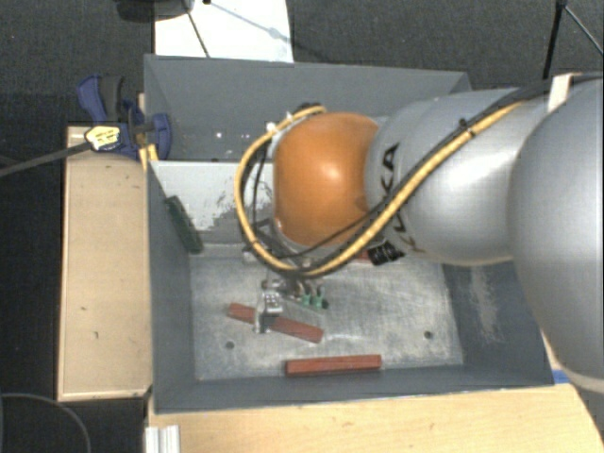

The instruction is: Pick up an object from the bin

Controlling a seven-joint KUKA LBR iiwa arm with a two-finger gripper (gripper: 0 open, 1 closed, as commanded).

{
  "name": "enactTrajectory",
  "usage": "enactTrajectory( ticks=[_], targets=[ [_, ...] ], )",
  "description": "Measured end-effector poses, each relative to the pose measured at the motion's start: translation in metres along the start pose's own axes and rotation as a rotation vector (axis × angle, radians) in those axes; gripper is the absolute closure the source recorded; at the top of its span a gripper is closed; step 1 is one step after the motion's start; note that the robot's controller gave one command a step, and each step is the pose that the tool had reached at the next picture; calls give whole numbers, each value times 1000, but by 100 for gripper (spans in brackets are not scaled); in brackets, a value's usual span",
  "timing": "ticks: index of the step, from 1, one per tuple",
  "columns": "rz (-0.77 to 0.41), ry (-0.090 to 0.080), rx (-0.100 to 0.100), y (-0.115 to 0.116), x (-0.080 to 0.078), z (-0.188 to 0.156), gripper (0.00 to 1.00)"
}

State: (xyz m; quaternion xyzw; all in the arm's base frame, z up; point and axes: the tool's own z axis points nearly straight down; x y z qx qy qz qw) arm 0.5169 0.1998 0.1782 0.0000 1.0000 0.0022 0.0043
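Hovering tool (272,311) over flat reddish-brown bar (302,330), scuffed grey metal bin (406,310)

1 oblique overhead view of the bin (411,311)

Black KUKA lettering (391,166) on silver arm (472,196), partly crossed by cable (444,149).

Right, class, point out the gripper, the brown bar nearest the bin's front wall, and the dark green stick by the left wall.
gripper (271,317), camera view, at its tip.
front brown bar (333,364), camera view, middle of its top face.
dark green stick (184,225), camera view, halfway along its length.
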Motion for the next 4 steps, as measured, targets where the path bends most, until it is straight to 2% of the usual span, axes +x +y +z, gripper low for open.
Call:
enactTrajectory(
  ticks=[1,2,3,4],
  targets=[
    [34,5,3,-24,11,64,0],
    [168,-7,0,-35,-31,103,100],
    [170,-7,0,-35,-31,103,100],
    [61,5,4,-51,-29,-40,100]
  ],
)
